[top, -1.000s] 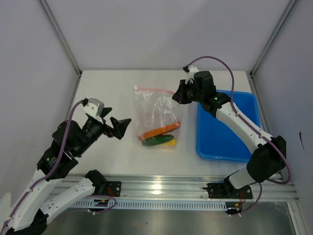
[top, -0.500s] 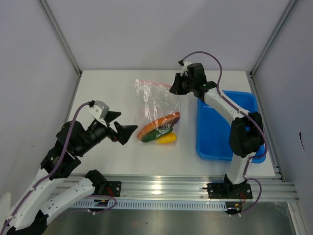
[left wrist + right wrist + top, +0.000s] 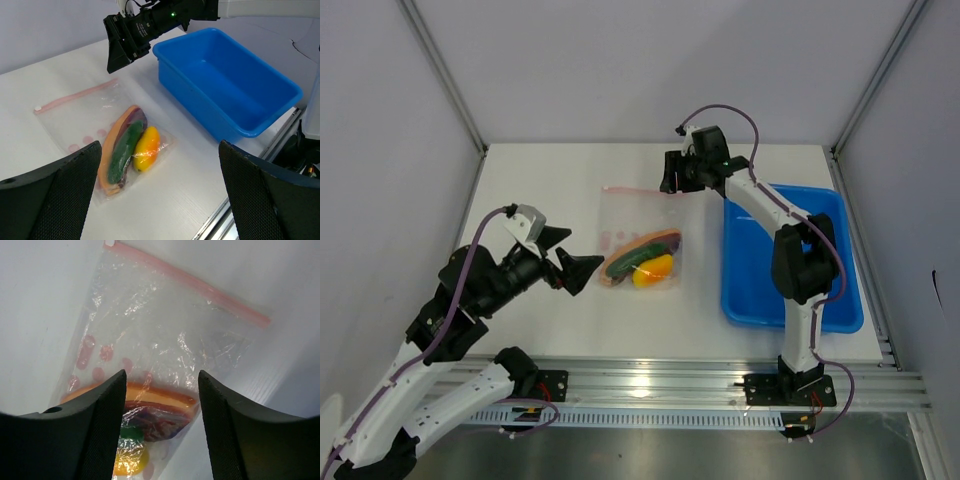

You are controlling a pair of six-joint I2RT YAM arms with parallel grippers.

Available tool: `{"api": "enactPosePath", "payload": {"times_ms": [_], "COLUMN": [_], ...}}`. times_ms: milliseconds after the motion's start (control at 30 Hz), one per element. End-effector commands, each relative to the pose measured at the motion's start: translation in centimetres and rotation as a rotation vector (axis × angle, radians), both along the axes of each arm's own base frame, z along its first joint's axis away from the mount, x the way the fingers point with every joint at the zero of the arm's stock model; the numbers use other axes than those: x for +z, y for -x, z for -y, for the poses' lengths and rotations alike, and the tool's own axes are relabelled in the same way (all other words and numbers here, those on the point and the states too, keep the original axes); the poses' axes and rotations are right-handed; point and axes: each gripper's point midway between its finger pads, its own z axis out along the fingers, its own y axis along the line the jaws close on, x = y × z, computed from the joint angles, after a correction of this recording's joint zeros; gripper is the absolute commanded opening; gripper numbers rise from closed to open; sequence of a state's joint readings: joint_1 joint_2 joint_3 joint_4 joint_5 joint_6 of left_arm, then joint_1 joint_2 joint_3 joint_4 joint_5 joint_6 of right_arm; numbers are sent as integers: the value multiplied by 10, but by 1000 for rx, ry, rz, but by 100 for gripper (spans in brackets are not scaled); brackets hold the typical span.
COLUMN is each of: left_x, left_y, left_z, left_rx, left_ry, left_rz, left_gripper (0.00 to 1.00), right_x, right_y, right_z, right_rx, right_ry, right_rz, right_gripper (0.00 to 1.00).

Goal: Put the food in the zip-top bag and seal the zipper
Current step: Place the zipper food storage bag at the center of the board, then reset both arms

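the zip-top bag (image 3: pixel 638 232) is seen flat at table centre, the food (image 3: pixel 645 265) enclosed within; the right gripper (image 3: pixel 667 180) is held spread, empty, at its 1 o'clock, the left gripper (image 3: pixel 585 247) gaped wide at 8 o'clock.

Lab test cell: white table (image 3: pixel 535 185), bare grey panel walls (image 3: pixel 650 70), aluminium mounting rail (image 3: pixel 650 378) in front.
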State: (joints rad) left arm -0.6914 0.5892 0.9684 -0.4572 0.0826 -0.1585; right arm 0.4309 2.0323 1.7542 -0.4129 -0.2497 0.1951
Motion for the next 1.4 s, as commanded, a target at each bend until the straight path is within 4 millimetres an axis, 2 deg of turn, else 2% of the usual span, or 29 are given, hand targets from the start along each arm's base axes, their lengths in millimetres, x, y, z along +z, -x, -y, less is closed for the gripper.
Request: {"api": "enactPosePath", "payload": {"times_ms": [0,67,133,167,200,267,300,500,533,633,667,733,767,933,967,1033,1167,1300,1367], "left_x": [5,2,2,-2,-3,-5,-9,-20,-26,-35,-40,-46,-48,-55,-58,-59,-73,-83,-79], "left_y": [0,1,1,0,0,0,-1,-5,-7,-10,-11,-12,-11,-9,-9,-9,-9,-5,-1], "left_z": [4,4,3,3,4,5,6,11,12,13,14,16,18,27,29,32,37,44,47], "left_rx": [-14,-12,-5,-2,-1,-2,-2,11,18,39,46,46,39,5,4,-8,-18,-49,-79], "left_ry": [32,37,45,45,49,56,57,84,79,78,70,73,76,110,117,130,130,142,168], "left_rz": [-1,-11,-17,-25,-34,-40,-56,-125,-143,-185,-207,-234,-244,-277,-289,-295,-344,-376,-371], "left_gripper": [99,99,100,100,100,99,100,100,100,100,99,100,99,99,100,99,99,99,99], "right_x": [38,44,59,63,70,76,78,82,85,85,85,85,87,86,93,82,63,78,89], "right_y": [-10,-7,5,9,25,37,53,105,117,137,152,164,178,217,225,235,254,261,262], "right_z": [4,10,16,21,21,28,31,63,72,94,105,120,130,160,166,174,184,179,173], "right_rx": [-14,-37,-55,-81,-78,-115,-134,-228,-249,-293,-306,-342,-363,-433,-445,-480,-514,-507,-486], "right_ry": [29,47,53,69,80,117,133,146,139,169,170,177,158,131,99,92,97,46,-12], "right_rz": [101,112,128,142,152,176,173,154,157,164,171,184,189,188,208,181,132,163,190], "right_gripper": [62,68,75,83,95,99,99,99,99,99,99,99,99,99,100,99,100,100,99]}}
